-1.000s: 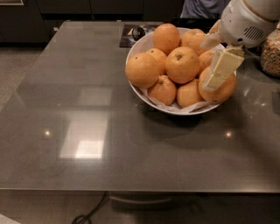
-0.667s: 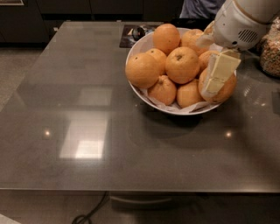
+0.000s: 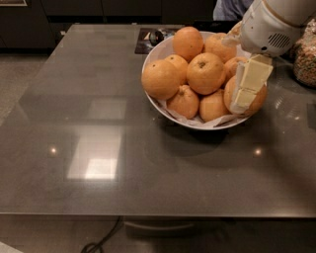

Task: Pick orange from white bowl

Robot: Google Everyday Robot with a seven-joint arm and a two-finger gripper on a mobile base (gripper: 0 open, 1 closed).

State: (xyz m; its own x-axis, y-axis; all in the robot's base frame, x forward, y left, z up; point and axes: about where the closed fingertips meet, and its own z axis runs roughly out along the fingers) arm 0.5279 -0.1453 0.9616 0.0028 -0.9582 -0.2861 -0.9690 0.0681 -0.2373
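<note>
The white bowl [image 3: 170, 114] stands just right of centre on the dark table, piled with several oranges on crinkled paper. The orange [image 3: 206, 73] with a dark brown stem scar lies in the middle of the pile. A large plain orange [image 3: 160, 79] is at the left, and a smaller one with a stem nub [image 3: 183, 101] is at the front. My gripper [image 3: 246, 95] reaches down from the upper right, at the bowl's right rim. It lies over another large orange [image 3: 260, 97] there and hides most of it.
The grey glossy table [image 3: 98, 148] stretches left and forward of the bowl. A dark flat item with a small round object [image 3: 150, 38] lies behind the bowl. A jar of grainy contents [image 3: 306, 59] stands at the right edge. A person [image 3: 232, 7] is behind the table.
My arm has hardly moved and the gripper has stayed at about the same height over the right-hand orange. The oranges and the bowl have not moved.
</note>
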